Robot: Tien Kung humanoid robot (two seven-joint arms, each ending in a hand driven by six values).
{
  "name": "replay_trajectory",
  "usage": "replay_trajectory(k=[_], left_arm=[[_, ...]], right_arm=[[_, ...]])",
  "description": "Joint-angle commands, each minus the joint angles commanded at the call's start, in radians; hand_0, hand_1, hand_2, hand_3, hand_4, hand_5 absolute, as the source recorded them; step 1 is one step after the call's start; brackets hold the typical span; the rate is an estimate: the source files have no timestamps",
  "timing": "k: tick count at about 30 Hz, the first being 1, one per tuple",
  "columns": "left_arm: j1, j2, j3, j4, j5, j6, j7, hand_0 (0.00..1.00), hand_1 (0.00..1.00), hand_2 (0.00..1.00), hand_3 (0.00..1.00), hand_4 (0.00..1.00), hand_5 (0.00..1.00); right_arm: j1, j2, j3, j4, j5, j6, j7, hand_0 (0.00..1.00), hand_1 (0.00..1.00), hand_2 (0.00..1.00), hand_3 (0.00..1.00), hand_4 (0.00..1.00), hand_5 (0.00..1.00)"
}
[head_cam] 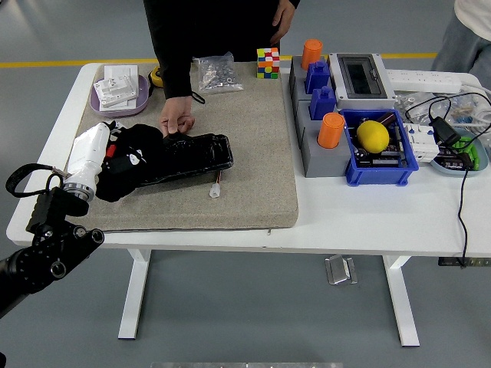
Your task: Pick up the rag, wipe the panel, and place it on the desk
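One robot arm is in view: the left hand (115,157) comes in from the lower left, its fingers closed around a dark rag (136,159) bunched at the left end of the black panel (193,156). Both lie on the beige mat (253,146) covering the white table (368,215). A person at the far side presses a hand (176,119) onto the panel's upper edge, just beside the rag. Well apart, a lemon (373,136) sits in a blue bin (380,157).
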Motion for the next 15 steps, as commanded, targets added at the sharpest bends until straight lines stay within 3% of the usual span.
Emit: replay_trajectory(k=[15], left_arm=[[0.014, 0.017, -0.025, 0.003, 0.008, 0.002, 0.000, 0.222, 0.174, 0.486, 0.429, 0.236, 0.002]], right_arm=[[-0.003, 0.001, 0.027, 0.000, -0.021, 0.001, -0.009, 0.719, 0.658, 0.688, 0.587, 0.957, 0.577]])
